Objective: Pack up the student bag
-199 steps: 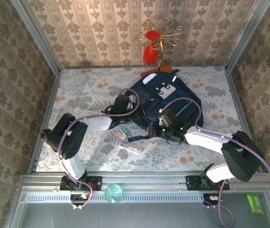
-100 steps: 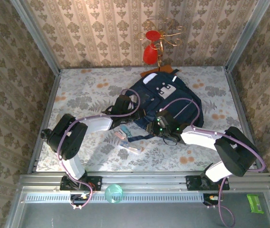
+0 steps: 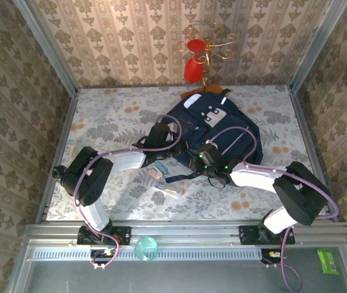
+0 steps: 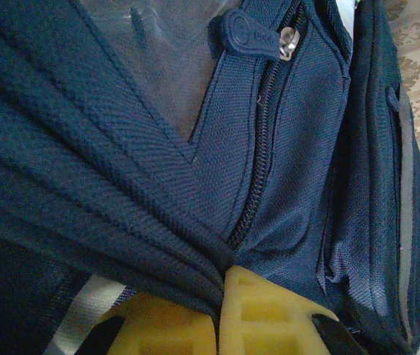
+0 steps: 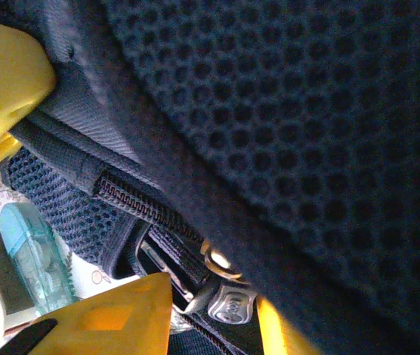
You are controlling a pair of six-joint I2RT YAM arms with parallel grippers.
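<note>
**L pincer (image 4: 221,307) bites the student bag (image 3: 222,128); R pincer (image 5: 99,177) at its edge**

L pincer is closed tight on a fold of the bag's blue cloth. The cloth is squashed btw its yellow fingers (image 4: 269,318). R pincer has a yellow finger on each side of a zip's metal pull tab, but I can't tell if it squeezes or just sits around it. From above, L pincer (image 3: 160,135) is at the bag's left side & R pincer (image 3: 205,160) is at its near edge.

The bag lies flat on the table (image 3: 100,116), mid to far right, w/ its white patch up.

My guess at the step: pull the bag's mouth open so stuff can go in. To do it well, L should hold firm & R should get a sure grip first. Then both pull apart slow, no yanking. The zip (image 4: 260,155) by L looks shut, so tugging there may not open much. Its tab (image 4: 258,35) is far up from the fingers.

Other things:
- Small school bits (image 3: 159,172) lie just near-left of the bag, btw the arms.
- A light blue see-thru thing (image 5: 36,262) sits close to R's fingers & could get bumped.
- Black straps (image 3: 142,143) bunch by L arm & may snag.
- A red ornament (image 3: 192,68) stands just past the bag's far end. It may tip if the bag slides that way.
</note>
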